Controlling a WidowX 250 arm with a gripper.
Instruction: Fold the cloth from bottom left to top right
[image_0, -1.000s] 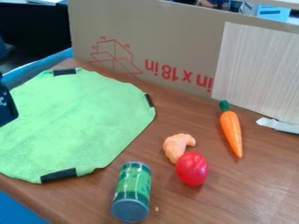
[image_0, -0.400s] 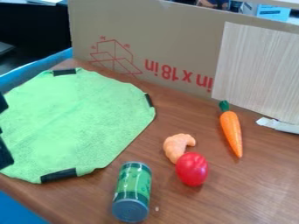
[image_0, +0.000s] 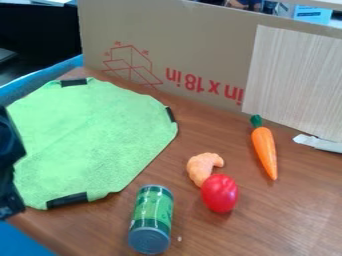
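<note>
The black gripper (image_0: 11, 167) stands at the left edge of the view, partly cut off by it, over the cloth's lower left side. The green cloth (image_0: 93, 137) lies flat and unfolded on the left part of the wooden table, with black tape patches at its top, right and bottom edges. Part of its left edge is hidden behind the gripper.
A green can (image_0: 152, 217) lies below the cloth's right side. Right of the cloth are an orange croissant-shaped toy (image_0: 202, 167), a red toy (image_0: 220, 193) and a carrot (image_0: 264, 150). A cardboard wall (image_0: 200, 50) borders the table (image_0: 294, 210) behind.
Entering further from the left edge, the gripper has come lower and nearer to the cloth's lower left side. The cloth and the toys are where they were.
</note>
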